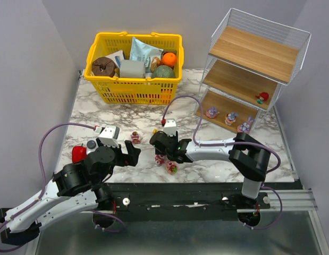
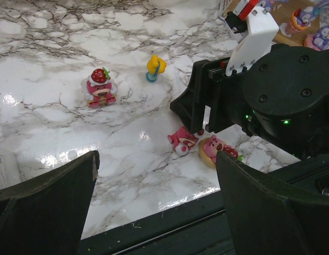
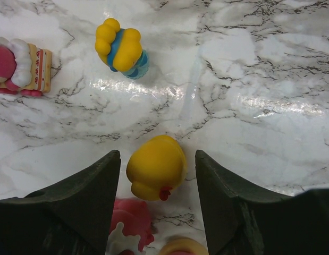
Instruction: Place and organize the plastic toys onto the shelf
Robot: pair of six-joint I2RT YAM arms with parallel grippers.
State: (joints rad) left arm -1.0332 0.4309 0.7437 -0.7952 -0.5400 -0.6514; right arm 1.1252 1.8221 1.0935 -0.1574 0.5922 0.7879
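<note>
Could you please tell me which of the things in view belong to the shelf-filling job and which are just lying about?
Part of the job: yellow duck between the right fingers; pink strawberry bear; yellow-and-blue toy; two pink toys lying nearby; wire shelf, with purple toys already on it.
Just lying about: yellow basket and its contents; red pepper-like object.
</note>
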